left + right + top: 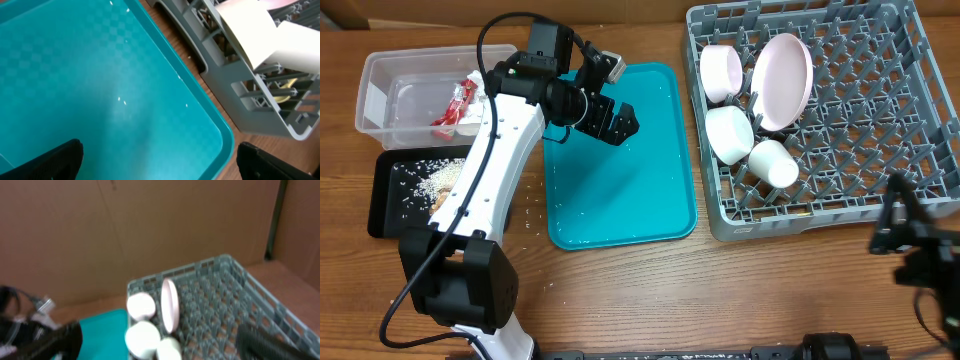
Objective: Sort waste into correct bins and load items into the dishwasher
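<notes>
Dish rack point(880, 110), holding the plate point(782, 80) and bowls point(728, 132), lies right of the left pincer point(618, 122), which hangs open and empty over the teal tray point(620, 190). Stray rice grains point(121, 101) sit just beneath it, well apart from the open right pincer point(160, 345).

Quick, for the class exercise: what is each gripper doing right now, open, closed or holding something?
Left gripper: open, empty, above the teal tray.
Right gripper: open, empty.
</notes>
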Motion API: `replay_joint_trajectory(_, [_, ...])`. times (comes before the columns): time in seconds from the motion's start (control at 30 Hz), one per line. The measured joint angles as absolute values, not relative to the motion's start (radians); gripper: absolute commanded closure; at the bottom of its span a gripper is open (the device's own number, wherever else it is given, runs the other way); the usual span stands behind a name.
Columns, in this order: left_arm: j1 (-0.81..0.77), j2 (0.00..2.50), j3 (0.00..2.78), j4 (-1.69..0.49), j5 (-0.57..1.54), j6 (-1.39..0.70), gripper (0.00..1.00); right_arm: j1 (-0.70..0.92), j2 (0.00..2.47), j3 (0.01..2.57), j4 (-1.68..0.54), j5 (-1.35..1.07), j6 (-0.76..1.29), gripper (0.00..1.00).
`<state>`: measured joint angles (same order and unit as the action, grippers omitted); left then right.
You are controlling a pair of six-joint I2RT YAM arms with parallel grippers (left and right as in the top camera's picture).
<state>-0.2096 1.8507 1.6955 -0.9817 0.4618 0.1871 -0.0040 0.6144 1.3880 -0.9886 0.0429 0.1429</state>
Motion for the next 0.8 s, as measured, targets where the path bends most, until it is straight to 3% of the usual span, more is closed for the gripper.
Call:
replay_joint_trajectory(0.17, [-0.21, 1.851, 1.695, -0.982, 0.459, 0.187, 0.0, -0.036, 0.39, 0.783, -0.498, -0.014, 0.091, 0.0])
replay_joint_trajectory(0.4, [-0.21, 1.851, 1.695, -0.982, 0.458, 0.187, 0.0, -0.039, 0.149, 0.211, -0.12, -0.113, 0.073, 0.0])
replay_joint_trajectory(0.57, [-0.21, 1.851, 1.695, -0.981, 0.459, 0.187, 0.0, -0.039, 0.034, 0.032, -0.066, -0.141, 0.071, 0.0])
replay_joint_trajectory(0.8, [-0.21, 1.851, 1.695, -0.982, 0.459, 0.187, 0.0, -0.039, 0.015, 0.019, -0.072, -0.153, 0.075, 0.0])
